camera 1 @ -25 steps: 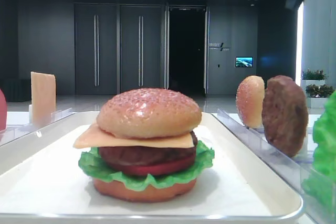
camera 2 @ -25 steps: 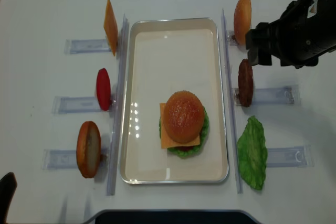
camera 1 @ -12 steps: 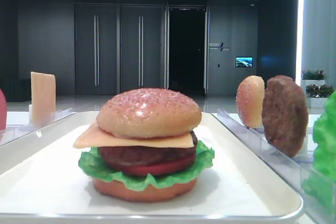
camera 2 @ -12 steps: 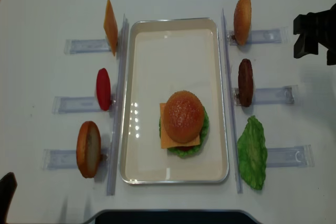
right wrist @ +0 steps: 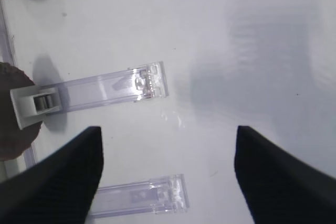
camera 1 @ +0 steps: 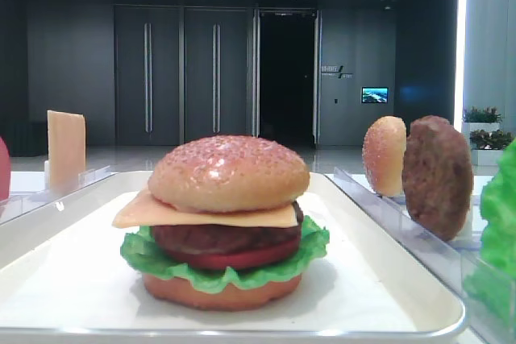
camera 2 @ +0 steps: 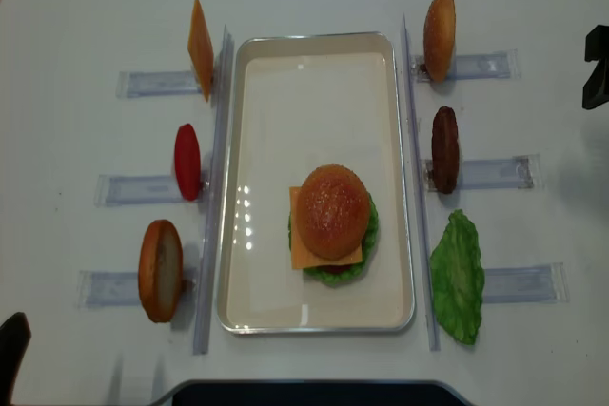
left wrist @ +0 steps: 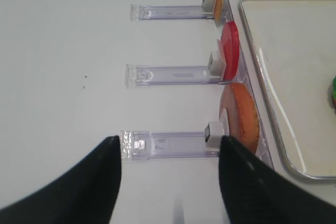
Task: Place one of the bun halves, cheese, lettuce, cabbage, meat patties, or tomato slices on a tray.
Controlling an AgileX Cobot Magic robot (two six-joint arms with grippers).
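A white tray (camera 2: 249,140) holds a stacked burger. Its sesame bun top (camera 2: 330,208) lies over cheese (camera 1: 201,215), a meat patty (camera 1: 226,238), tomato (camera 1: 242,260), lettuce (camera 1: 157,257) and a bun bottom (camera 1: 218,292). My right gripper (right wrist: 168,182) is open with nothing between its fingers, hovering over bare table right of the patty's rack (right wrist: 100,92). Only a dark part of it shows at the overhead view's right edge (camera 2: 598,68). My left gripper (left wrist: 170,182) is open and empty too, low on the left, in front of the bun bottom's rack (left wrist: 168,144).
Standing in clear racks on the left are a cheese slice (camera 2: 200,48), a tomato slice (camera 2: 187,162) and an orange bun bottom (camera 2: 160,270). On the right stand a paler bun half (camera 2: 439,36) and a meat patty (camera 2: 444,149), with a lettuce leaf (camera 2: 458,276) nearby.
The right arm has drawn back to the right, from over the right-hand racks to the edge of the overhead view. The burger and the racked pieces have not moved.
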